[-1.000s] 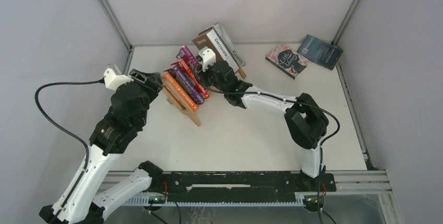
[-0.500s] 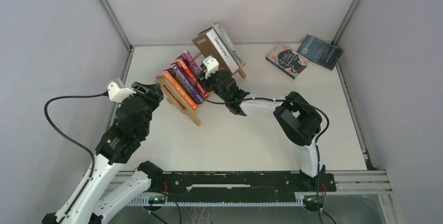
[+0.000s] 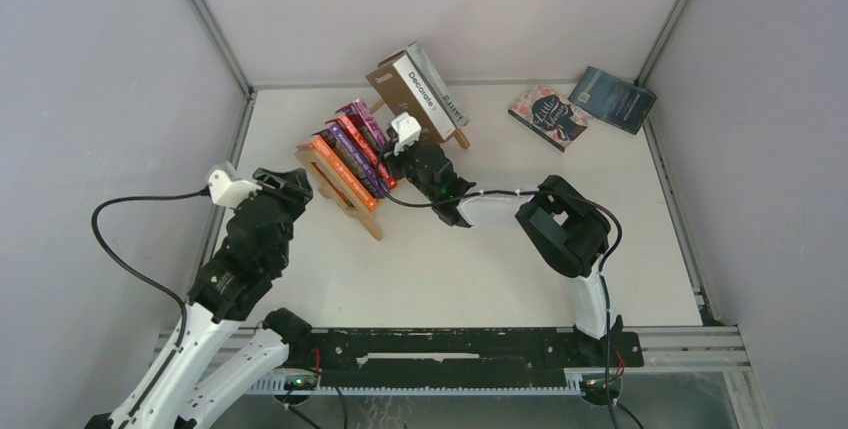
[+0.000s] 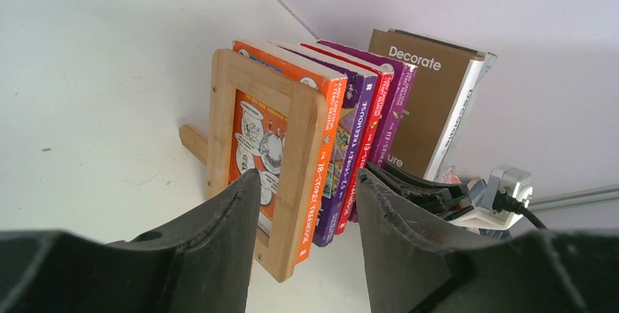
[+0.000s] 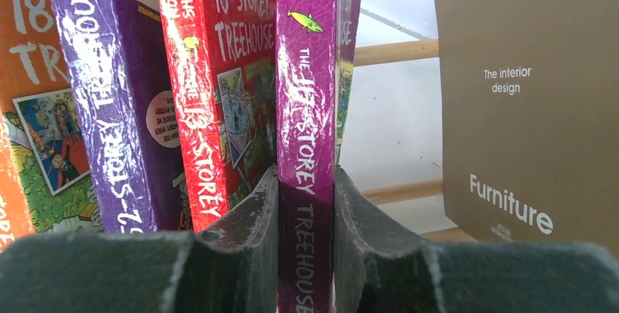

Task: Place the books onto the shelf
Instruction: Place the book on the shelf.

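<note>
The shelf (image 3: 363, 214), a light wooden rack, stands left of the table's middle. An orange book (image 3: 340, 175), a purple one (image 3: 356, 161), a red one (image 3: 367, 149) and a magenta one (image 3: 360, 112) stand in it. My right gripper (image 5: 306, 182) is shut on the spine of the magenta book (image 5: 305, 72). A brown book (image 3: 398, 89) and a grey-white one (image 3: 442, 97) lean at the rack's far end. My left gripper (image 4: 308, 174) hangs open just short of the rack's end frame (image 4: 223, 109), with nothing between its fingers.
Two loose books lie flat at the back right: a dark floral one (image 3: 547, 116) and a dark blue one (image 3: 612, 99) against the right wall. Bare table lies in front of the rack and to its right. The left wall stands close to the left arm.
My left arm has come down lower beside the rack's end. The right gripper, still on the magenta book, has shifted slightly nearer as its elbow folded in.
</note>
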Robot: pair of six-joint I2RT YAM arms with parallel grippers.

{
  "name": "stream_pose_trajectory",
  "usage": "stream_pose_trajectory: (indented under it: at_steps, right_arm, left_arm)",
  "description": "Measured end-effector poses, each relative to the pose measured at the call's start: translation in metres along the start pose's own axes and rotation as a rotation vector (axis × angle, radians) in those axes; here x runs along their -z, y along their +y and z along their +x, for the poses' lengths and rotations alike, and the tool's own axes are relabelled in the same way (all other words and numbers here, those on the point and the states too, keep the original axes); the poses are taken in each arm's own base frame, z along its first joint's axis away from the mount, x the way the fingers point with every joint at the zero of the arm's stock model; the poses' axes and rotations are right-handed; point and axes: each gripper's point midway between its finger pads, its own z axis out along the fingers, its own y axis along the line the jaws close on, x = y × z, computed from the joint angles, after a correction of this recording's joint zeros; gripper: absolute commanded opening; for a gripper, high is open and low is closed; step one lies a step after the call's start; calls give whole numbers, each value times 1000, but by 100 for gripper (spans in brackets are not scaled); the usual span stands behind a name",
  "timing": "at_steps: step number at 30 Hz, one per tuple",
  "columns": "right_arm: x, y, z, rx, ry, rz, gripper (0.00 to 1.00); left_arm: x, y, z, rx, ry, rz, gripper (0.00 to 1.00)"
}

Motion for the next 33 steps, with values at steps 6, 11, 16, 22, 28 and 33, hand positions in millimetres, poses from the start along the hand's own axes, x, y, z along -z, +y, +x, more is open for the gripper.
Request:
stream_pose_trajectory:
  at_steps: [6, 11, 16, 22, 28, 33]
  right_arm:
    - [3, 1, 5, 5, 15, 7, 45]
    - [10, -1, 25, 16, 90, 19, 50]
    - [19, -2, 25, 22, 129, 19, 50]
    - [28, 1, -8, 15, 87, 11, 51]
    - [32, 0, -19, 2, 80, 4, 52]
    - [34, -5, -11, 1, 117, 3, 51]
  left_arm:
    - [0, -2, -1, 20, -2, 3, 55]
    - [0, -2, 0, 36, -2, 3, 54]
    - [0, -2, 1, 50, 3, -2, 54]
    - [1, 3, 5, 49, 19, -22, 53]
    - [0, 9, 11, 38, 38, -48, 53]
    - [-2, 12, 15, 16, 53, -69, 53]
